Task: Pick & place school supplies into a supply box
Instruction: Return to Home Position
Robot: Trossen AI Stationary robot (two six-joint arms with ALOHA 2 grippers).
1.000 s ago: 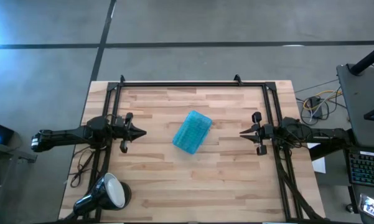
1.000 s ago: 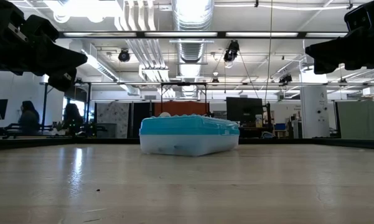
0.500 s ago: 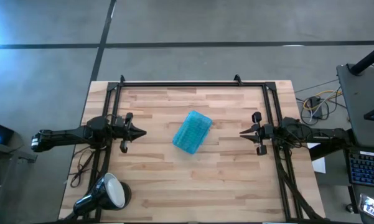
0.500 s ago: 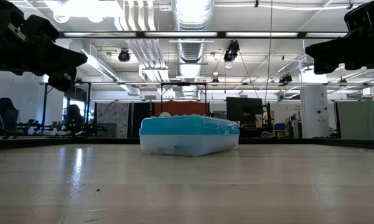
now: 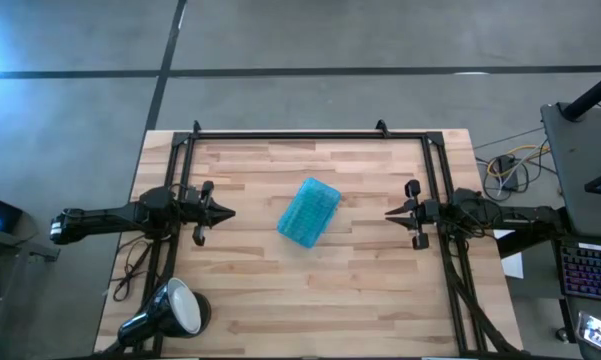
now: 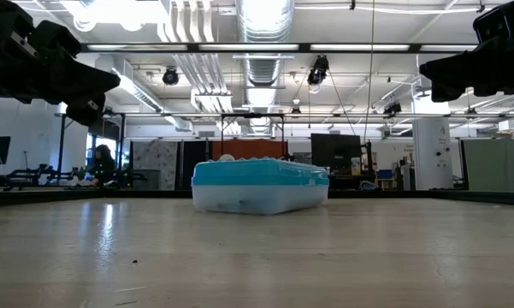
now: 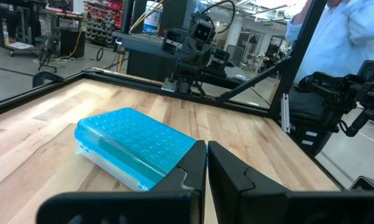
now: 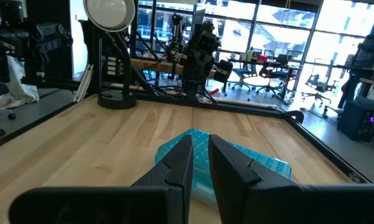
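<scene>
Box (image 5: 309, 212) shut in the middle of the worktop (image 5: 360, 290), well apart from left claw (image 5: 230, 212) and right claw (image 5: 388, 212), both all but closed and empty (light, stiff, slick plastic by the look), best pinched across its narrow width.

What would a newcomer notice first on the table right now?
The turquoise box lies closed and slanted at mid-table. The left gripper and right gripper hang on either side of it, pointing inward, clear of it. A lamp sits at a table corner on the left arm's side.
</scene>
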